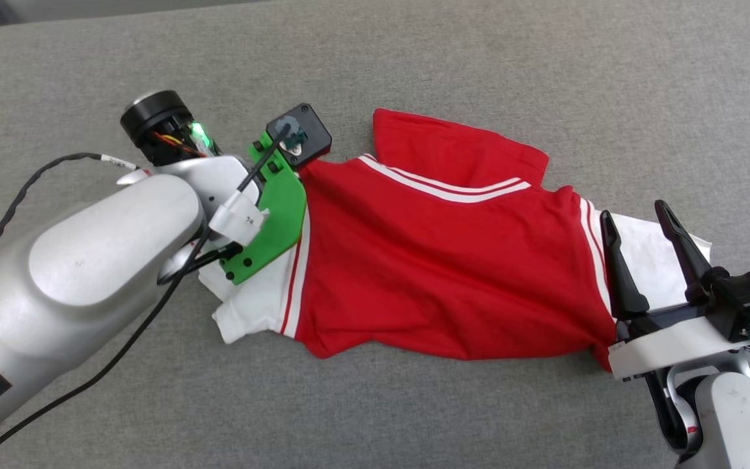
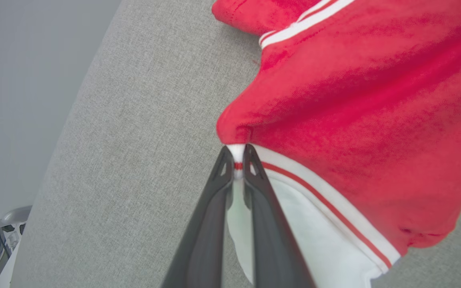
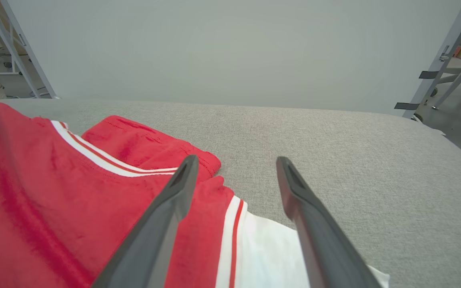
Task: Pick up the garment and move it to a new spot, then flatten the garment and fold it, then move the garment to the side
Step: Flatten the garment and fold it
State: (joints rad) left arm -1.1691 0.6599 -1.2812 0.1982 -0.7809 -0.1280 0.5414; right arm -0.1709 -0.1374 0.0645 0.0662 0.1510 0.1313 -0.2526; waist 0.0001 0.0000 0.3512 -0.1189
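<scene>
Your left gripper is pinched onto the striped trim of the lightly wrinkled red shirt; your right gripper stands wide, empty.

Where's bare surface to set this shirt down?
Free: the grey surface beyond the garment, and the strip on its near side. Crowded: left, around the left gripper and cable; right, the right gripper over the white sleeve.

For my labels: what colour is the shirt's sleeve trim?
Trim: white with one red stripe; best in left wrist view.
</scene>
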